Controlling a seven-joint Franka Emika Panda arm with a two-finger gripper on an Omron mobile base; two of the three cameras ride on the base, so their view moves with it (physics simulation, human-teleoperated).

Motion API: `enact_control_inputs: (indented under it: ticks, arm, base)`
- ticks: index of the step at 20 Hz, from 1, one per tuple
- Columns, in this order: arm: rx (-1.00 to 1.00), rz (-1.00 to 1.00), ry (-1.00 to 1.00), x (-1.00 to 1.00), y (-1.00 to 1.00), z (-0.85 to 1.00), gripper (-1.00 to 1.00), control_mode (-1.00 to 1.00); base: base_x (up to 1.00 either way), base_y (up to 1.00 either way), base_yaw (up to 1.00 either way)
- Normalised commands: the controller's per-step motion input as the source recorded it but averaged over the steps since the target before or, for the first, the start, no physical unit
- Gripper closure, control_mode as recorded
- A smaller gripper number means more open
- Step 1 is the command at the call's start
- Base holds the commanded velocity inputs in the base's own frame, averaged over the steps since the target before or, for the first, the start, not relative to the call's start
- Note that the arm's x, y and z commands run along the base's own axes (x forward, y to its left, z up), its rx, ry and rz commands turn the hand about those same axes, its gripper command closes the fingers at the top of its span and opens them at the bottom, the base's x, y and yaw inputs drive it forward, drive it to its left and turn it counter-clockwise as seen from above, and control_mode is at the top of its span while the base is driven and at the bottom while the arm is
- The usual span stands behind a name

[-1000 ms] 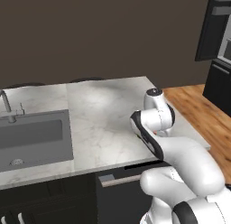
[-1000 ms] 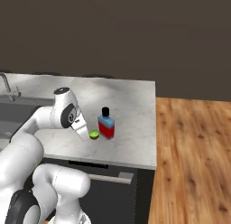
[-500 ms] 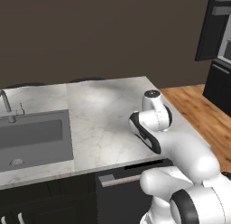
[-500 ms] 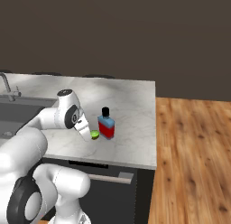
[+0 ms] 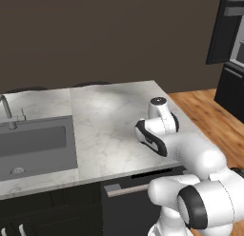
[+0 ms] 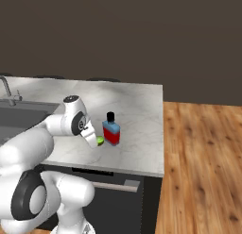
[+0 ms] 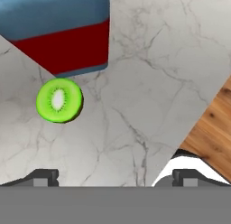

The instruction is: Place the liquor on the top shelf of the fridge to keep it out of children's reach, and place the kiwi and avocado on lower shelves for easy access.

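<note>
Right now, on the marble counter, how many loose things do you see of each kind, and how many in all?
Bottle: 1, the red and blue liquor
Fruit: 1, a small round green fruit close beside the bottle
Total: 2

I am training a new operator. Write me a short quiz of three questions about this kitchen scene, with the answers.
1. True or false: the hand is shut on the liquor bottle.
2. The green fruit lies: A) in the sink; B) on the counter beside the bottle; C) on the floor.
3. What colour is the cap of the bottle?
Key: 1 false, the hand is open and empty; 2 B; 3 black.
</note>
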Motion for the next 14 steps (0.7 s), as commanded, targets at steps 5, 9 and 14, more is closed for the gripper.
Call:
enact_control_inputs:
  ticks: [5, 9, 14]
  arm:
    - [0.00, 0.00, 0.00, 0.18, 0.00, -0.15, -1.00, -1.00]
    - [0.00, 0.00, 0.01, 0.22, 0.00, -0.15, -1.00, -1.00]
    - [0.00, 0.00, 0.01, 0.23, -0.03, -0.15, -1.00, -1.00]
  base:
    - [0.00, 0.00, 0.00]
    - [0.00, 0.00, 0.00]
    - [0.00, 0.00, 0.00]
